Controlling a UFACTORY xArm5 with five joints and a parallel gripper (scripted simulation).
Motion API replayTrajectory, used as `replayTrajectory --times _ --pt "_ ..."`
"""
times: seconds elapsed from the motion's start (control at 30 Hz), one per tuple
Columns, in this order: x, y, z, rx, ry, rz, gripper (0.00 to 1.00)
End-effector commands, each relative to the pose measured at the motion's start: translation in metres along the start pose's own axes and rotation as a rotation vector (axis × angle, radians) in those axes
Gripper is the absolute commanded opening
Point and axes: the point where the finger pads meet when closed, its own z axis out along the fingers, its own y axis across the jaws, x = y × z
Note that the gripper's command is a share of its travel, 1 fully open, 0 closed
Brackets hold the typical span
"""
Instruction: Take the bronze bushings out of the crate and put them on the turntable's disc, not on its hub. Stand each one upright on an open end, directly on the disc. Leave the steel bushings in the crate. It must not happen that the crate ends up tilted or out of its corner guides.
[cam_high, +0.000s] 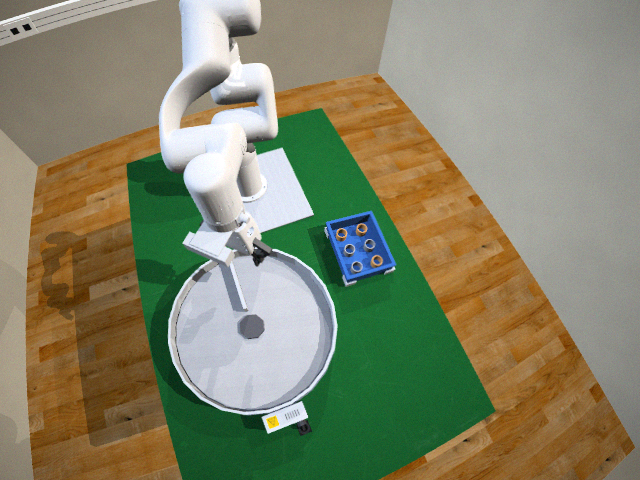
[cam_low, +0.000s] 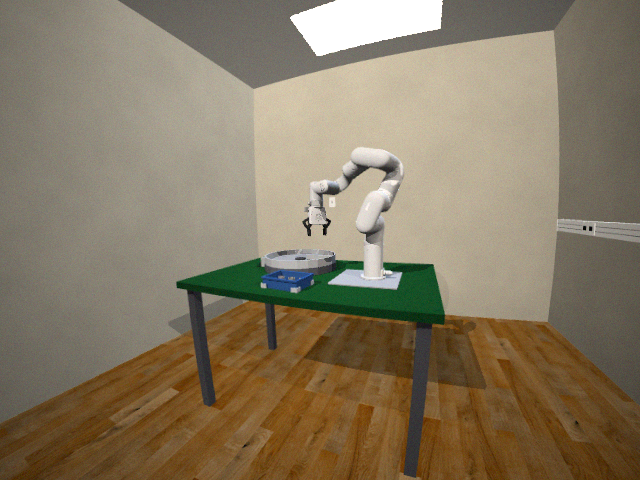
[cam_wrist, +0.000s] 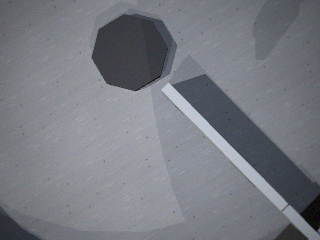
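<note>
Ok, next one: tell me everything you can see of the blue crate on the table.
The blue crate is a shallow rectangular box with low walls and pale feet at its corners, looking like plastic. It sits flat on the green table top, beside the turntable without touching it. Inside stand six bushings in two rows of three, open ends up: three bronze and three steel. Nothing else touches the crate; the open, empty pincer is over the turntable's rim.
</note>
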Motion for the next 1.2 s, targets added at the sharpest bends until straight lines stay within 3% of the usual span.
replayTrajectory --times 0.0,0.03,1.17 --pt "0.0006 -0.0003 -0.0012 0.002 0.003 0.000 1.00" --pt "0.0006 -0.0003 -0.0012 0.002 0.003 0.000 0.13" --pt "0.0006 -0.0003 -0.0012 0.002 0.003 0.000 0.14"
